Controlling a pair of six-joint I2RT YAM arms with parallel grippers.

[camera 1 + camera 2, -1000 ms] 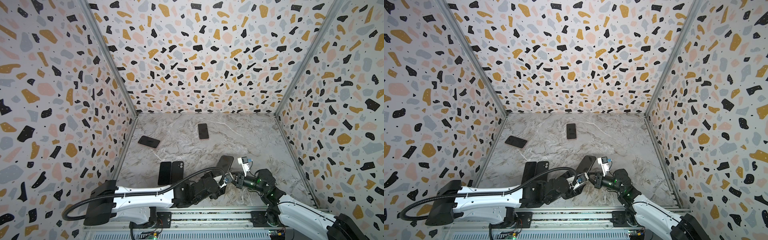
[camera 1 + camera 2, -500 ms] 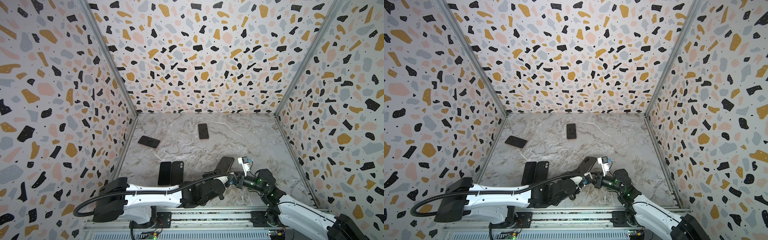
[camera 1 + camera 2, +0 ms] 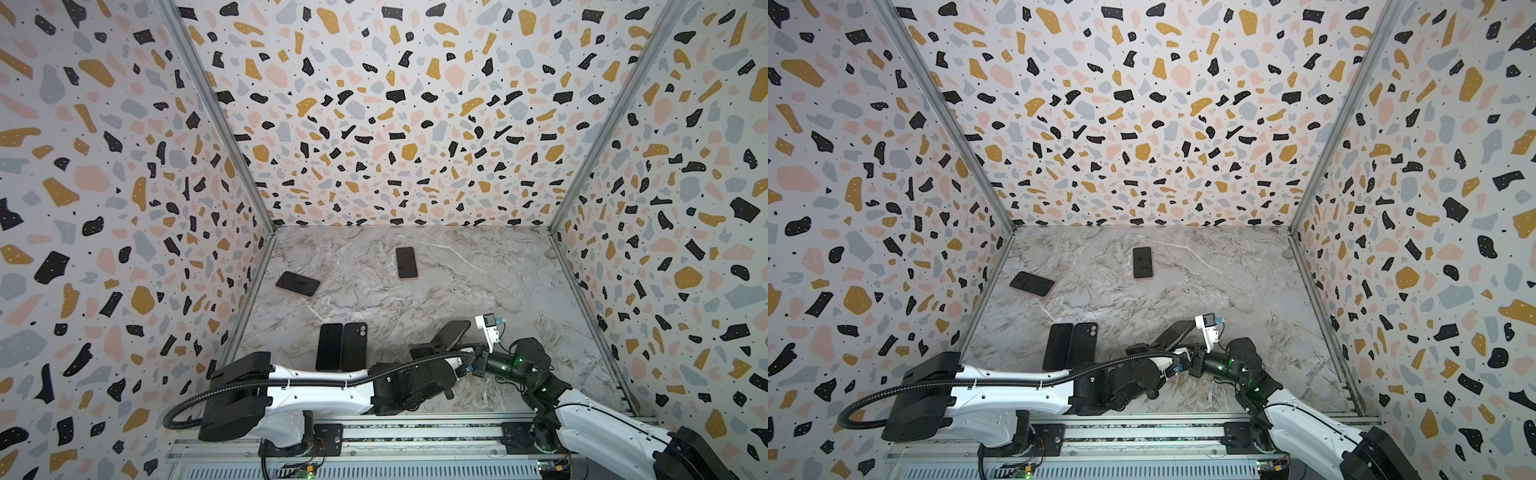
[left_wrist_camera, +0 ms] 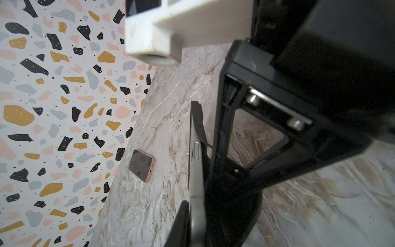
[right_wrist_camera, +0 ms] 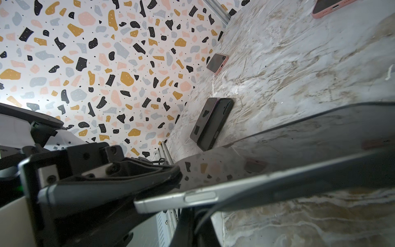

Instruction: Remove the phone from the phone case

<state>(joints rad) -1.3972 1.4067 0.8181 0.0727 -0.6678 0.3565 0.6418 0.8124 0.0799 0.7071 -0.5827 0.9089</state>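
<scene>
Jaws of the left gripper (image 4: 195, 218) closed tight on the bared silver edge of the phone (image 5: 277, 149); jaws of the right gripper (image 3: 473, 357) likewise clamped, apparently on the phone case (image 4: 199, 126), whose rim stands peeled from that edge. Phone and case hang together, tilted clear of the table (image 3: 415, 291), near and right of the dark pair (image 3: 341, 347) of handsets lying side by side. A second earlier the left jaws stood wide about the phone; they have since narrowed to a full pinch, the arm reaching farther past the dark pair, the phone visibly tipped. Each part now seems separately held, so pulling apart should free the phone.
</scene>
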